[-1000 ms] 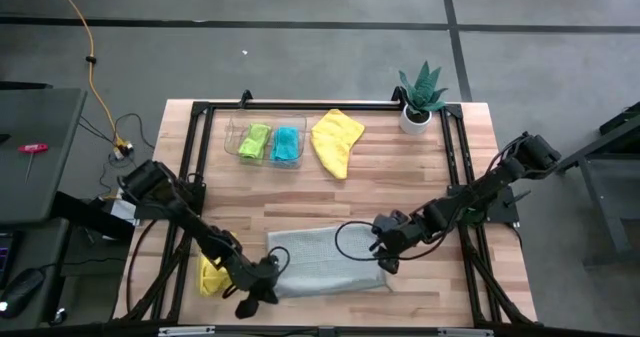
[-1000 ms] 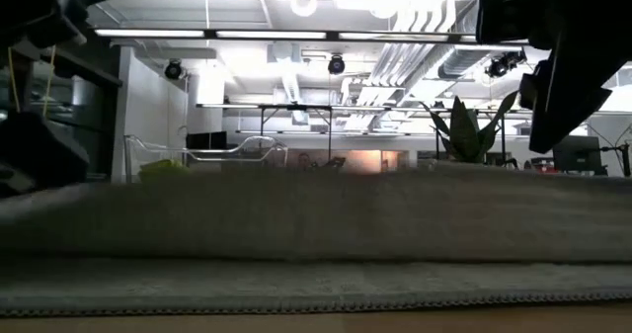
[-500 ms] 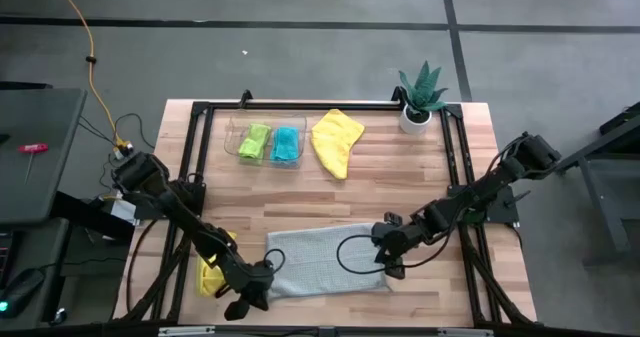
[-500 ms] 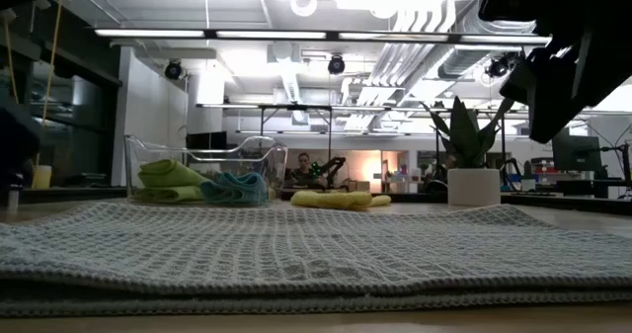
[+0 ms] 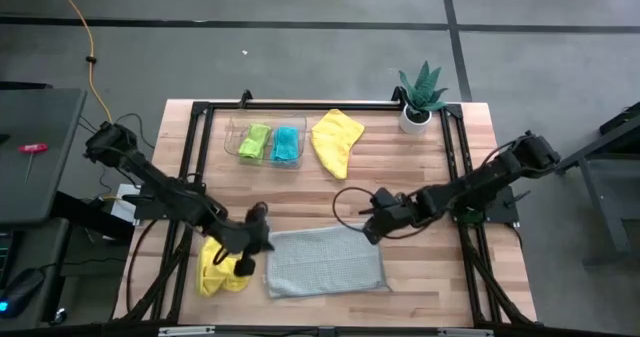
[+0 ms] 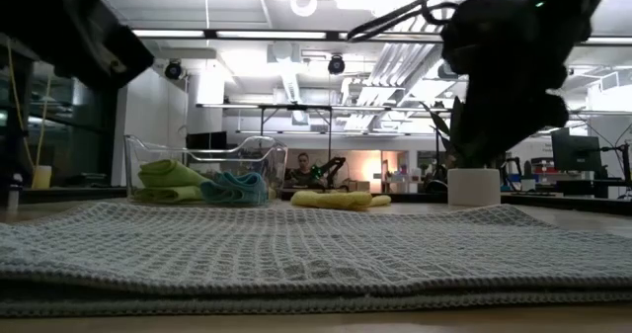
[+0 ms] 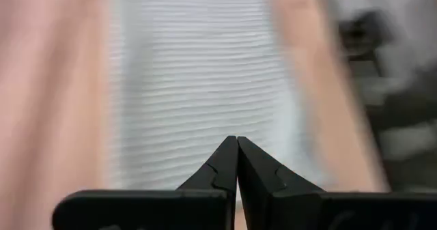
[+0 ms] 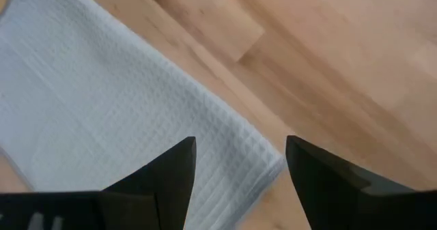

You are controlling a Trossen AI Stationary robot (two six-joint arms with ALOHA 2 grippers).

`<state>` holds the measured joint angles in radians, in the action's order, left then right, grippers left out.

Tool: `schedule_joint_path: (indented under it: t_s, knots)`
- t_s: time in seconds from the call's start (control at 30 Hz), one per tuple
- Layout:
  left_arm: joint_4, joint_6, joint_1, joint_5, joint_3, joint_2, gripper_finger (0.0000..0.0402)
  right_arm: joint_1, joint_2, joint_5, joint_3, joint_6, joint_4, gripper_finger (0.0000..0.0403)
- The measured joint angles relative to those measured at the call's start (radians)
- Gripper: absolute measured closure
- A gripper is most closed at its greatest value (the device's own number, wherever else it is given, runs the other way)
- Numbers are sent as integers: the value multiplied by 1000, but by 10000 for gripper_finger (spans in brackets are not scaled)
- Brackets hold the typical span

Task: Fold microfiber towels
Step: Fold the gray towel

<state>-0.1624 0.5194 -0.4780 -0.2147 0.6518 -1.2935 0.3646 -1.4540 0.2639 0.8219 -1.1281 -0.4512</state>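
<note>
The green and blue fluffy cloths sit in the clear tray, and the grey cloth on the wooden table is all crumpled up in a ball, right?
Not quite. The grey cloth lies flat and smooth on the wooden table, as the high view shows. The green cloth and blue cloth do sit in the clear tray.

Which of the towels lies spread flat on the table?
The light grey towel, flat at the front edge. The yellow ones lie crumpled.

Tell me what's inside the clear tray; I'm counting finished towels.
The clear tray holds a lime green towel and a teal-blue towel, side by side. Anything beneath them is hidden.
</note>
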Motion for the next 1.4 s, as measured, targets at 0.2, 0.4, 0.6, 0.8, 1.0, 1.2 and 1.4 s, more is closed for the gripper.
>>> schedule_joint_path:
  t_s: [0.2,0.4,0.6,0.8,1.0,1.2,1.4]
  knots:
    - [-73,61,34,-108,-12,-9,400,-43,0,10,0,37,7,183]
    - [-74,213,44,-122,-80,-53,365,-55,0,17,0,34,11,183]
    - [-45,237,55,-110,-106,-68,301,-57,0,23,0,34,13,183]
    - [-27,139,61,-73,-105,-94,255,-57,0,25,0,33,14,183]
    - [-2,125,84,-57,-105,-184,248,-57,0,25,0,34,14,183]
    - [10,130,91,-70,-101,-221,270,-57,0,25,0,33,13,183]
    - [4,95,137,-157,-104,-220,372,-62,0,58,0,37,-2,183]
